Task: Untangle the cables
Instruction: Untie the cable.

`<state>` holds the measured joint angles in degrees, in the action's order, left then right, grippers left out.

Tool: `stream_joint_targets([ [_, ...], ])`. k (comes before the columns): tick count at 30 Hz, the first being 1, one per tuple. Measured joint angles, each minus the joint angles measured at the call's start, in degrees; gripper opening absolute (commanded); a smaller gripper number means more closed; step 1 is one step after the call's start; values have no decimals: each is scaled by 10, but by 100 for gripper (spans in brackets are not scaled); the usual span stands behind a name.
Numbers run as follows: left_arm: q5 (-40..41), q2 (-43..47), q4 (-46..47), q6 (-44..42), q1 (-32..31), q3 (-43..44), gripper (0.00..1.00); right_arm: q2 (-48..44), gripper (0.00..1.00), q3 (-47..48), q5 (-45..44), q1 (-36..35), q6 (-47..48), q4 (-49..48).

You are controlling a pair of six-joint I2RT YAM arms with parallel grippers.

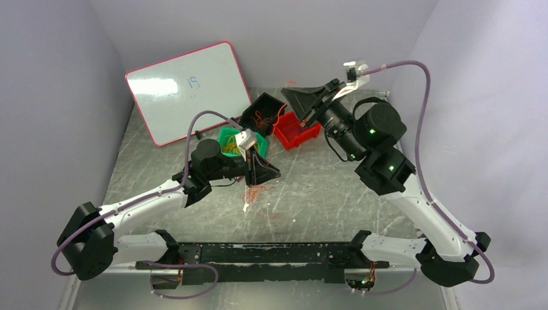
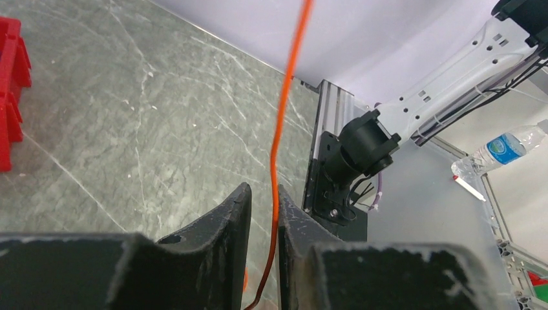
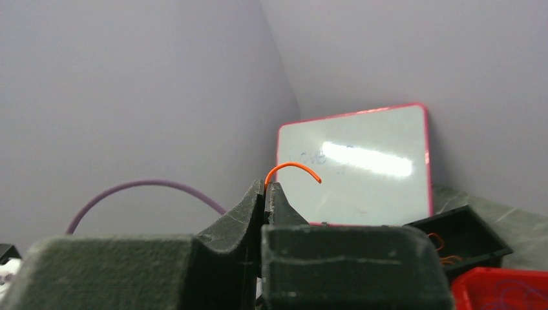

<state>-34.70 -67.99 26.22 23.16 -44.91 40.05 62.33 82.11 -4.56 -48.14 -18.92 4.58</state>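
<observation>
Cables (image 1: 257, 192): red-orange tangle on table (image 1: 336, 194), just under left gripper (image 2: 262, 194), near centre. More loops sit in green bin (image 1: 226, 134) (yellow) and black bin (image 1: 265, 103) (orange), with red bin (image 1: 305, 134) beside them. One orange strand (image 2: 279, 148) runs up between the left jaws, hugging one side. Those jaws are narrow with a gap showing; can't tell if the strand is pinched or just threaded. Right gripper (image 3: 265, 187) is clamped tight on a short orange end (image 3: 291, 166) curling out of its tips. Can't tell if it's the same wire as the strand.

Step, my read: drawing one strand free of the clump. To do it well, grip firm on the right and pull slowly, straight away from the pile. Let the left jaws act as a guide so the wire slides through. Stop if the whole tangle lifts.

Pose: left arm reaches low over mid-table, gripper nearly level. Right arm is raised high at back right, above the bins, gripper aimed toward whiteboard (image 1: 187, 90).
</observation>
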Motion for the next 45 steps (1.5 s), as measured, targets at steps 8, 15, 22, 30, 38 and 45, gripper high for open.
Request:
stream_joint_targets([
  [8,2,-7,2,0,-5,-28,30,-19,0,50,-47,0,61,0],
  [15,4,-25,3,0,-10,-33,31,-26,0,78,-71,0,103,-1],
  [22,5,-37,6,0,-11,-42,32,-21,0,102,-82,0,132,-5],
  [30,6,-53,7,0,-16,-44,34,-7,0,147,-84,0,161,-23],
  [38,9,-63,12,0,-19,-55,35,4,0,189,-84,0,187,-44],
  [45,13,-66,15,0,-22,-61,38,6,0,204,-84,0,200,-52],
])
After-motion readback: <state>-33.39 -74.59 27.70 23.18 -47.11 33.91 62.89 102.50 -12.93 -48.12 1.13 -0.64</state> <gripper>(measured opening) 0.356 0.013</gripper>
